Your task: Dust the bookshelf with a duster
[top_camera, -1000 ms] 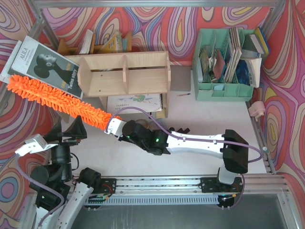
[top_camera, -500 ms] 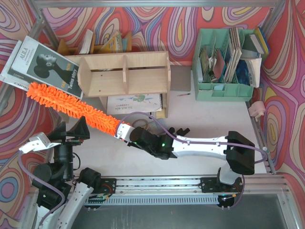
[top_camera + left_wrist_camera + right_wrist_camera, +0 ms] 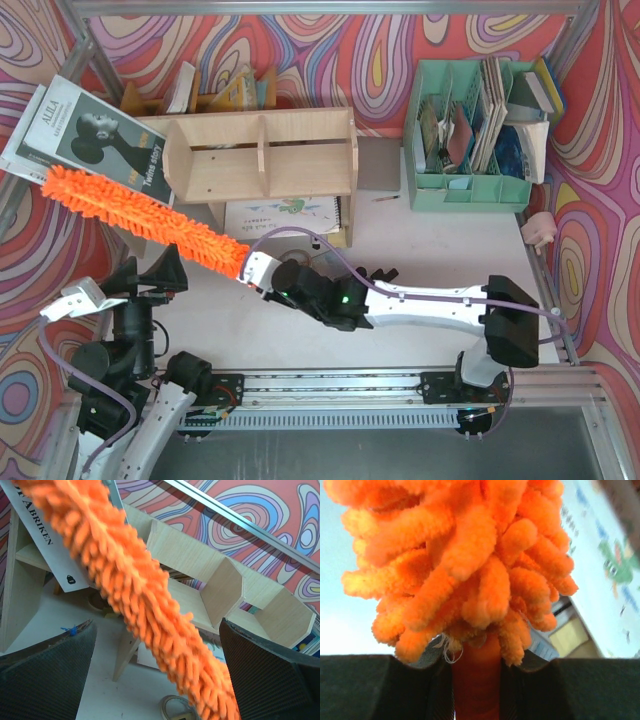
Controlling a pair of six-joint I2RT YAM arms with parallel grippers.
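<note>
The orange fluffy duster [image 3: 145, 220] slants from the far left down to my right gripper [image 3: 260, 271], which is shut on its orange handle [image 3: 476, 685]. The fluffy head [image 3: 465, 555] fills the right wrist view. The duster lies in front of and left of the plywood bookshelf [image 3: 260, 155], over the magazine; I cannot tell if it touches the shelf. My left gripper [image 3: 146, 277] is open and empty, just near of the duster. In the left wrist view the duster [image 3: 140, 595] crosses between the wide-apart fingers [image 3: 45, 675], with the bookshelf [image 3: 220, 580] behind.
A black-and-white magazine [image 3: 85, 130] leans at the shelf's left end. A spiral notebook [image 3: 290, 215] lies under the shelf. Books [image 3: 220, 90] stand behind it. A mint-green organiser [image 3: 470, 130] with books is at the back right. A tape roll [image 3: 175, 707] lies on the table.
My right gripper pulled the duster to the right and nearer, then pushed it slightly back left. The left arm shifted a little and stays open.
</note>
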